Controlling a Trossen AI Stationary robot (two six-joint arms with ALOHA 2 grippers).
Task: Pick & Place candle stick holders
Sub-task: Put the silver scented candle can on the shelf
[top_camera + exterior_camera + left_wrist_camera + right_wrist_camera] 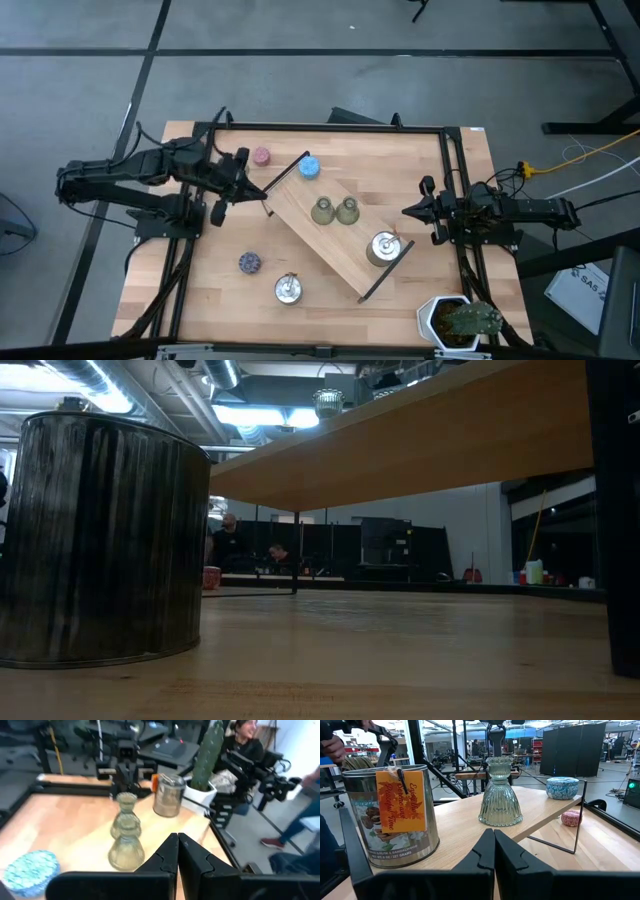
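Observation:
Two olive-green bell-shaped holders (322,210) (347,210) stand upright mid-tray on the long wooden tray (300,225). A silver holder with an orange label (383,248) stands near the tray's right end. A blue holder (308,166) sits at the tray's far left corner. A pink holder (262,156), a purple holder (249,262) and a second silver holder (289,290) stand on the table. A third green holder is not in view. My left gripper (262,192) is shut and empty at the tray's left end. My right gripper (408,212) is shut and empty beside the tray's right part.
The tray lies slantwise across the table, raised on black wire legs (555,845). A potted green plant (460,320) stands at the near right corner. In the low view the silver holder (100,540) fills the left. People show in the room behind.

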